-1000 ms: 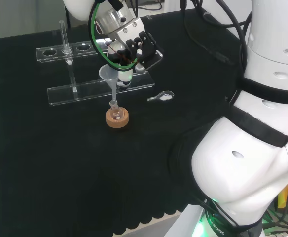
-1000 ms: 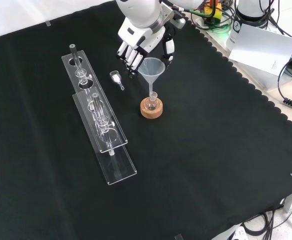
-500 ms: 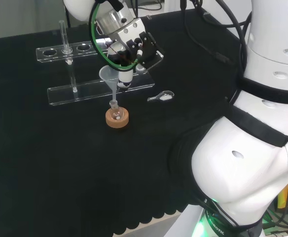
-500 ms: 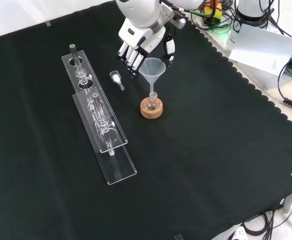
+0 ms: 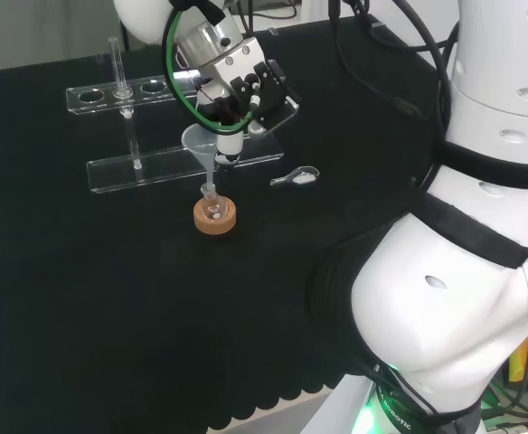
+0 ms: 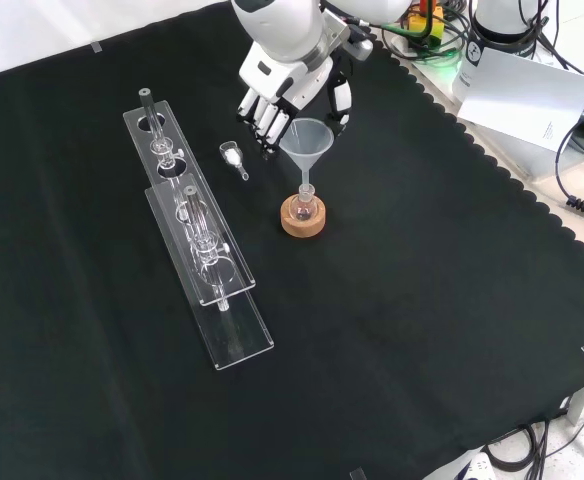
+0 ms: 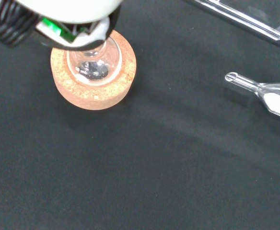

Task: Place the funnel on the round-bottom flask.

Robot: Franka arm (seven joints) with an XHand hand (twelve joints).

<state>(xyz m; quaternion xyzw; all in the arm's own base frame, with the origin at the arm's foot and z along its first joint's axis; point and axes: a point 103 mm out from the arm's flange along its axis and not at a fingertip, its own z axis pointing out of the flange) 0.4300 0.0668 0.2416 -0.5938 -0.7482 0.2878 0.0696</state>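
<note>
The clear funnel [image 6: 305, 138] [image 5: 201, 140] stands upright with its stem in the neck of the small round-bottom flask [image 6: 303, 205] [image 5: 212, 208]. The flask sits in a cork ring [image 6: 303, 218] [image 5: 214, 217] [image 7: 93, 76], and its bulb [image 7: 95, 63] is empty. The hand [image 6: 277, 85] [image 5: 244, 83] hovers just behind and above the funnel in the front view. Its fingers [image 6: 262, 115] hang fairly straight to the left of the funnel's rim and its thumb [image 6: 343, 100] to the right. The hand is partly closed and holds the funnel by its rim.
One long clear two-tier rack with glass tubes lies left of the flask in the front view. A small clear scoop [image 6: 234, 158] [image 5: 296, 177] [image 7: 267, 93] with white powder lies between rack and hand. The arm's white links [image 5: 463, 271] fill the head view's right.
The hand has barely moved. Flask and cork ring have stayed put, and the funnel has shifted slightly with the hand.
</note>
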